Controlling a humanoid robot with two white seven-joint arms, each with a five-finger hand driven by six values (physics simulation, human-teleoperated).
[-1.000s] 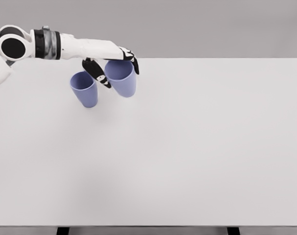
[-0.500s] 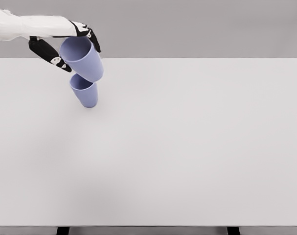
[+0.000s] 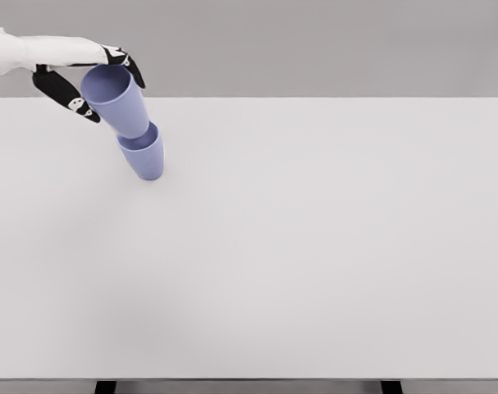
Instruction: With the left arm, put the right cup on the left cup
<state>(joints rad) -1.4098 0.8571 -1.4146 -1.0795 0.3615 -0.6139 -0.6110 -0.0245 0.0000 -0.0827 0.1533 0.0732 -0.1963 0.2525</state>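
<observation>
My left hand [image 3: 89, 78] clamps the upper cup [image 3: 115, 100], mouth tilted up-left, base entering the lower cup [image 3: 143, 156].

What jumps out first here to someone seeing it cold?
The left hand at the top left, gripping a blue cup tilted over a second cup that stands on the table. The held cup's base sits at the standing cup's mouth, whether inside it cannot be told. The right arm is out of view.
</observation>
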